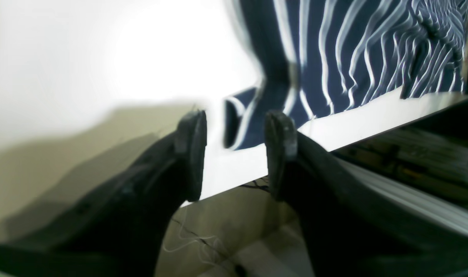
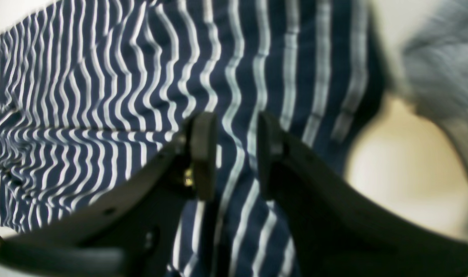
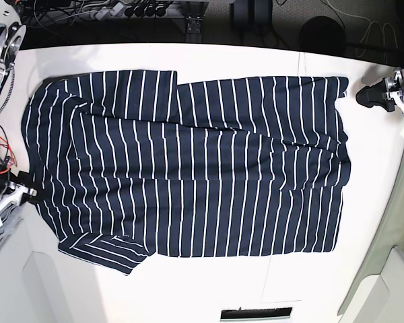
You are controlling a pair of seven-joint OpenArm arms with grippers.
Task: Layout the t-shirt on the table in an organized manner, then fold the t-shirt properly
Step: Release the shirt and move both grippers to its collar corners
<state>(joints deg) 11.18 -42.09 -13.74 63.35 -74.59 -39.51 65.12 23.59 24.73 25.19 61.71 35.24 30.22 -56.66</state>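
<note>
The dark navy t-shirt (image 3: 188, 168) with thin white stripes lies spread flat across the white table (image 3: 188, 289), with one sleeve folded at the front left. My left gripper (image 1: 235, 130) is open and empty, over the table edge (image 1: 237, 169) just off a corner of the shirt (image 1: 333, 57); in the base view it (image 3: 372, 96) sits beside the shirt's far right corner. My right gripper (image 2: 235, 150) is open over the striped fabric (image 2: 103, 96); in the base view it (image 3: 25, 183) is at the shirt's left edge.
Cables and a power strip (image 3: 121, 10) run along the far table edge. A thin dark seam (image 3: 299, 60) crosses the table. A blurred grey cloth (image 2: 437, 65) shows at the right of the right wrist view. The floor (image 3: 390, 235) lies beyond the right table edge.
</note>
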